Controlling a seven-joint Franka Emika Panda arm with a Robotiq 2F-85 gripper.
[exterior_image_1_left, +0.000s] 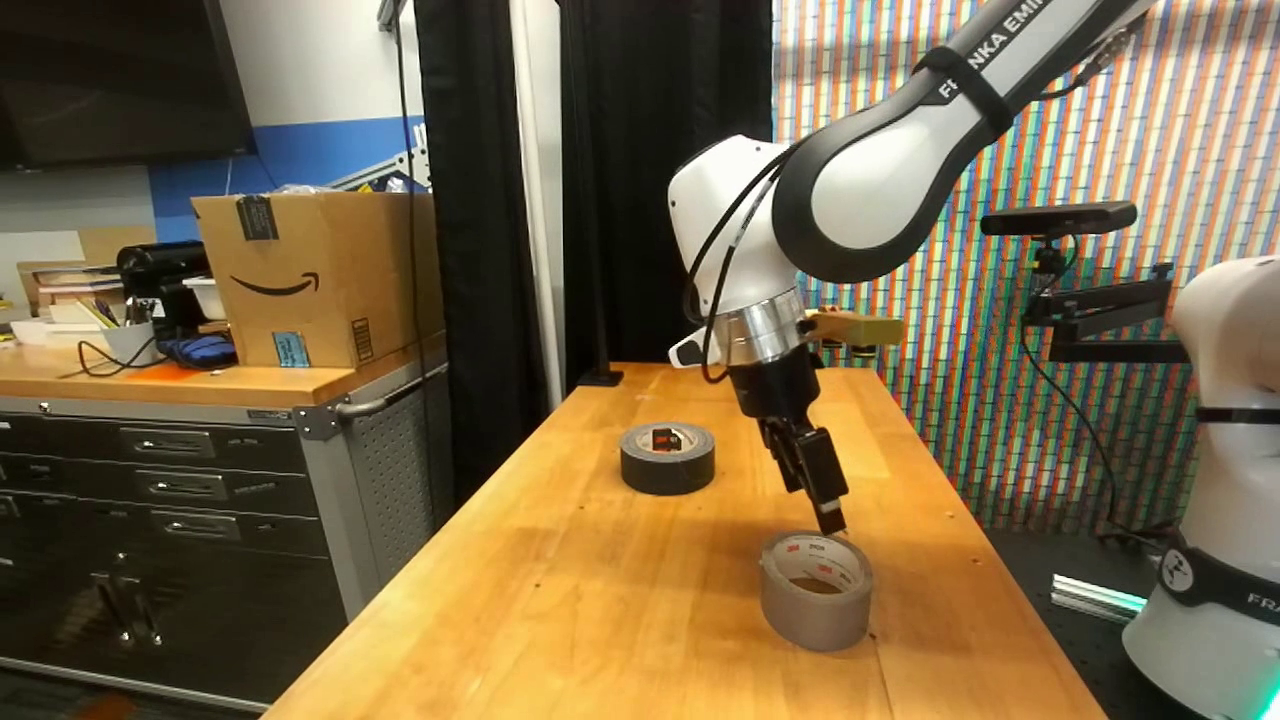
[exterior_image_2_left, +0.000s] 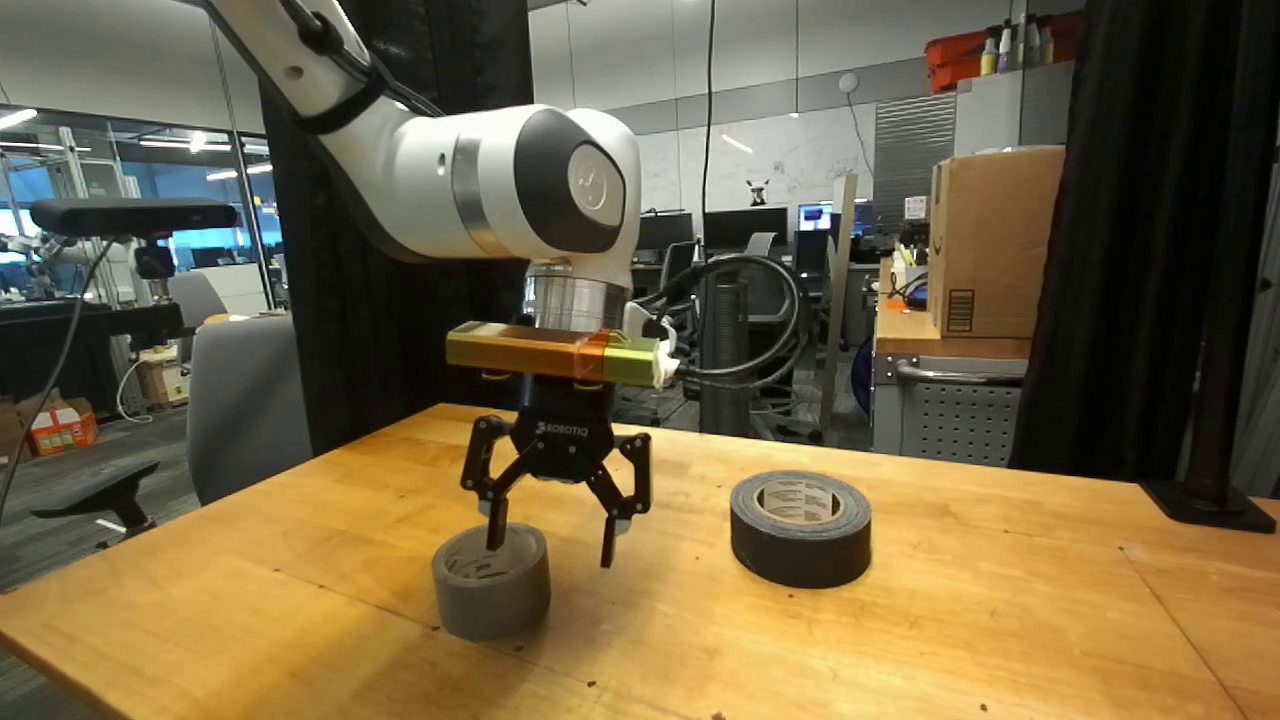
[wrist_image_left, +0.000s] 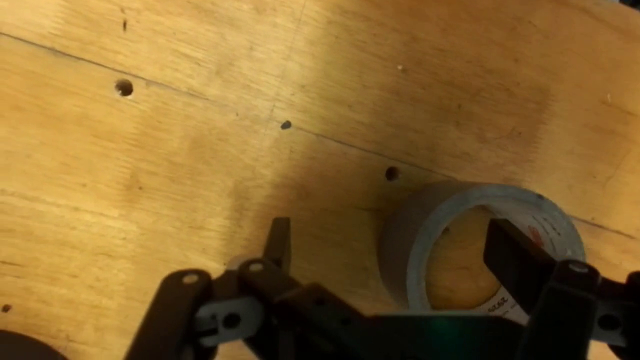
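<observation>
Grey tape, wound on a roll, lies flat on a wooden table in an exterior view. Above it hangs a black gripper with its fingers spread wide apart, gripping nothing. One fingertip shows against the roll's inner wall, at or just over its mouth; the opposite one hangs outside the roll, just beside it, above the wood. Black tape, also a roll lying flat, sits apart from the fingers, on the outside one's side. A yellow and orange bar is fixed across the white arm, over the gripper. A grey chair stands beside the table.

In an exterior view, a cardboard box with a printed smile rests on a tool cabinet; a dark screen hangs higher up. Black curtains hang behind, and a black sensor bar stands toward the picture's right edge. The gripper is seen nearly side-on, so its spread is hard to judge here; a fingertip is close to the far rim of the grey tape, and whether they touch cannot be told.

From the wrist, one finger overlaps the roll's opening and the other covers plain wood, with part of the roll's wall in the gap between them. Printing shows inside the roll, and a small round hole marks the table close by.
</observation>
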